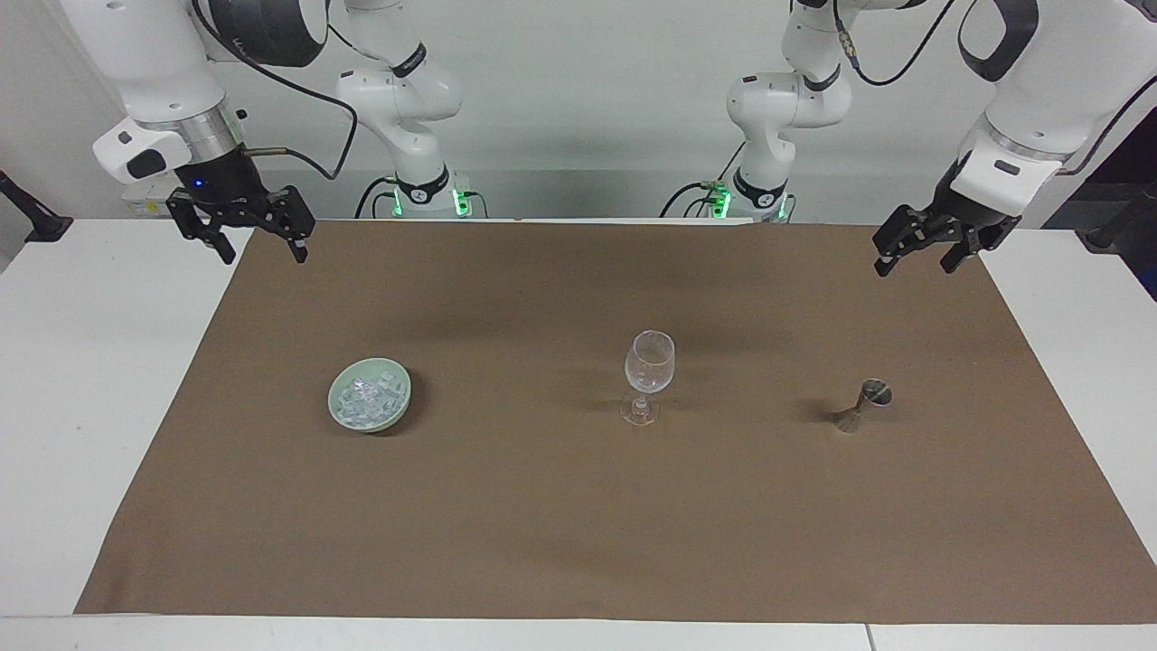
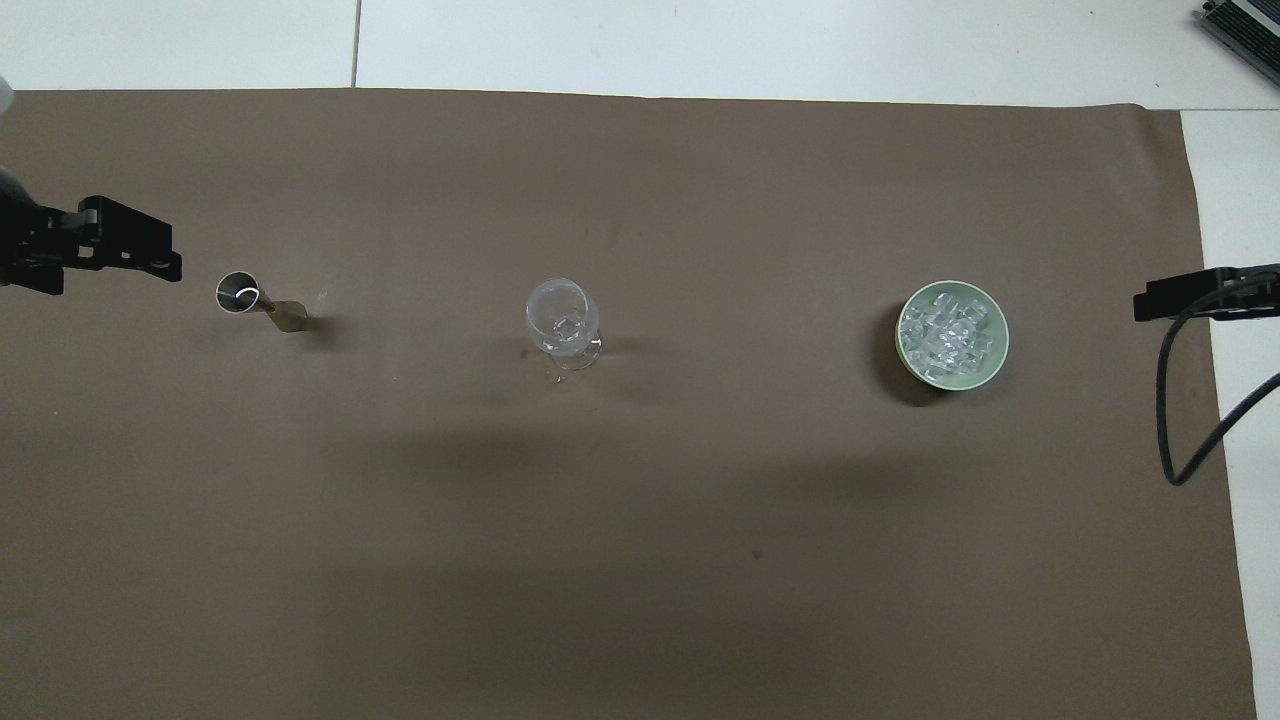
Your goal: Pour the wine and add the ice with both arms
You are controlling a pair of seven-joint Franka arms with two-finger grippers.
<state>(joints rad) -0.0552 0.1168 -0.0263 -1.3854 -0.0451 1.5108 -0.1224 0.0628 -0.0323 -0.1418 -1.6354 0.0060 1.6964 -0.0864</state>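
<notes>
A brown cloth [image 1: 578, 506] covers most of a white table [image 1: 81, 362] before a pale wall. Ice [image 1: 369, 400] fills a pale green bowl [image 1: 398, 411] toward the right arm's end; a wine glass [image 1: 649, 372] stands mid-cloth, a metal jigger [image 1: 860, 406] toward the left arm's end. The right gripper [image 1: 264, 249] and left gripper [image 1: 913, 259] both hang over the cloth's right and left ends, fingers spread. The overhead view cuts both off.

no readable text, labels, brands, numbers or signs anywhere in either view.
</notes>
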